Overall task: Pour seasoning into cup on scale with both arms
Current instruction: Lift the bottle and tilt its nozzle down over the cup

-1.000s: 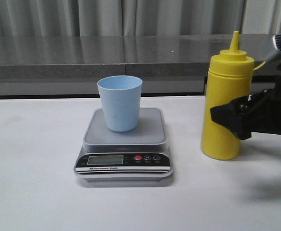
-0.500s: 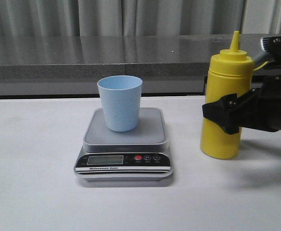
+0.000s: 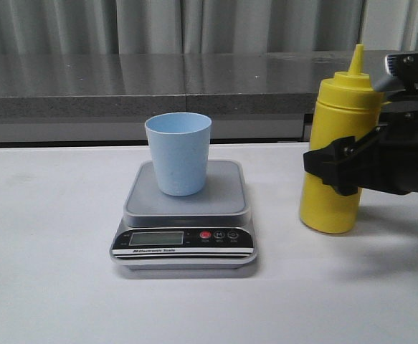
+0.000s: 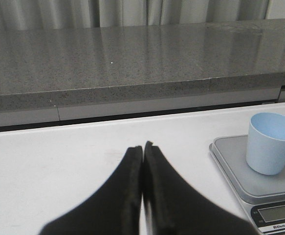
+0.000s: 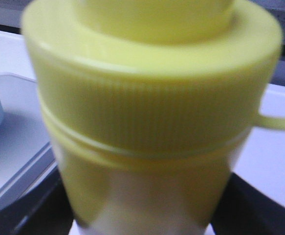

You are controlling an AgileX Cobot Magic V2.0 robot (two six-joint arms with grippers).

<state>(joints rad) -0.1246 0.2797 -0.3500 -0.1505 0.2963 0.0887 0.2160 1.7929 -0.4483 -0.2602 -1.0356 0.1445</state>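
**Right hand at the bottle, cup on the scale**

The tall yellow plastic squeeze bottle with a pointed nozzle (image 3: 335, 143) stands near the right edge of the white surface (image 3: 51, 251), leaning slightly with its nozzle tipped toward the right edge. Its base appears to rest on the surface. The black right hand (image 3: 338, 166) reaches in from the right edge at the bottle's mid-height, with one angular finger (image 3: 334, 168) lying across the front of the bottle body. In the right wrist view the ribbed yellow cap fills the picture, the thin yellow strap (image 5: 278, 122) projects from its collar, and dark finger sections flank the bottle; the hand is closing around it.

The small light blue tapered plastic cup (image 3: 178, 153) stands upright on the grey square platform of the flat digital kitchen scale (image 3: 183, 229), which sits at the middle of the surface, well apart from the bottle. The scale's front panel carries an LCD display, one red button and two dark buttons.

The black left hand (image 4: 142, 147), visible only in the left wrist view, is above bare surface on the left side of the scale. Its two pointed fingers are pressed together, gripping nothing.
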